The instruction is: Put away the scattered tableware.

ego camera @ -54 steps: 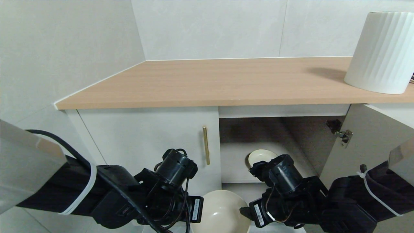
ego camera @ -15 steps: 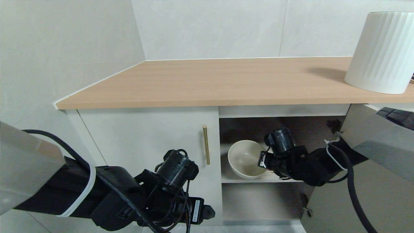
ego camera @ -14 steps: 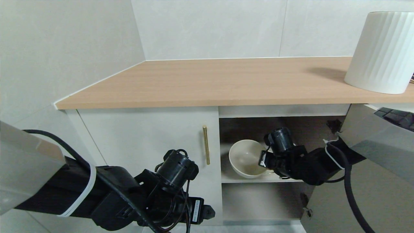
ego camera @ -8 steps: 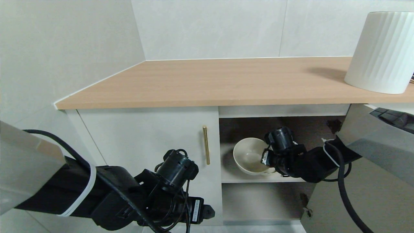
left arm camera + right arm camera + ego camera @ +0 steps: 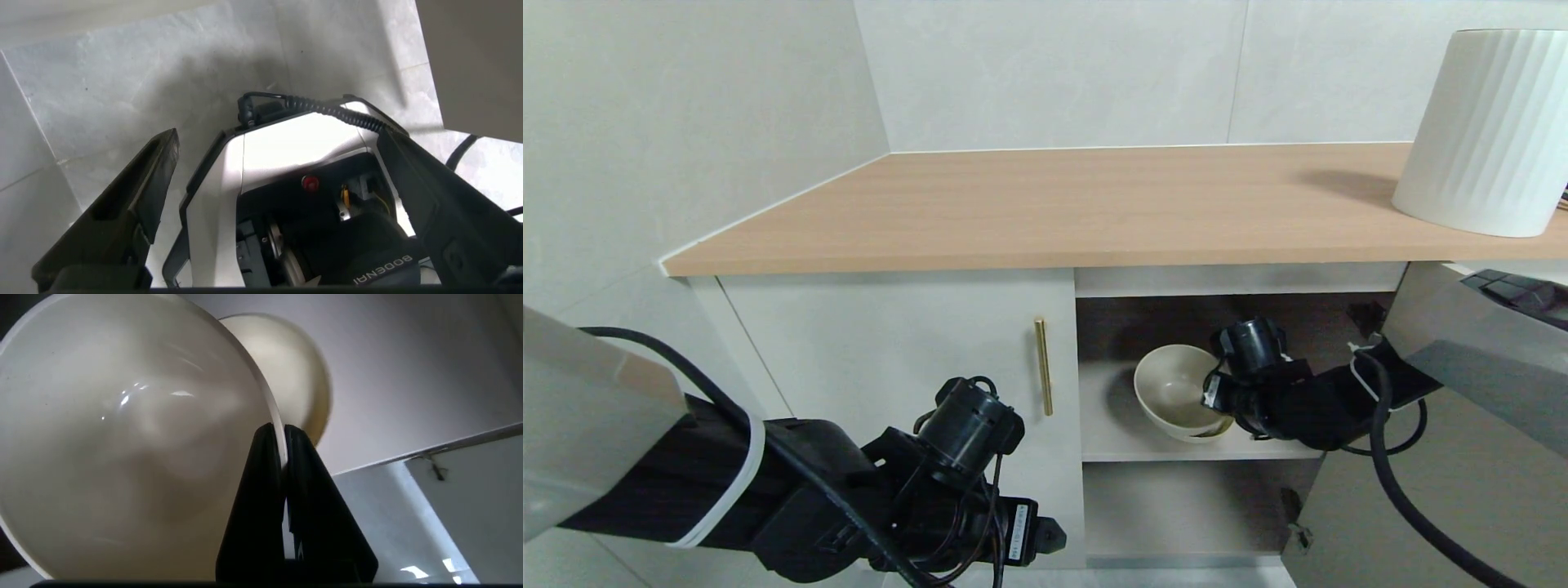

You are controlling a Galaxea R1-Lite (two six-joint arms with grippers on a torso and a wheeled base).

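A cream bowl (image 5: pixel 1174 390) hangs tilted just over the upper shelf (image 5: pixel 1111 433) inside the open cabinet. My right gripper (image 5: pixel 1215 398) is shut on its right rim. In the right wrist view the two fingers (image 5: pixel 263 482) pinch the rim of the bowl (image 5: pixel 122 441), and a second cream dish (image 5: pixel 309 371) stands close behind it. Whether the bowl touches the shelf I cannot tell. My left gripper (image 5: pixel 1045 537) hangs low in front of the closed left door; it is open (image 5: pixel 282 216) and holds nothing.
The left cabinet door is closed, with a brass handle (image 5: pixel 1043 366). The right door (image 5: pixel 1462 425) stands swung open beside my right arm. A lower shelf space (image 5: pixel 1184 506) lies under the bowl. A white ribbed cylinder (image 5: pixel 1486 131) stands on the wooden countertop (image 5: pixel 1054 204).
My right gripper carried the bowl level from in front of the cabinet to over the upper shelf, then rightward inside. The left arm stayed still.
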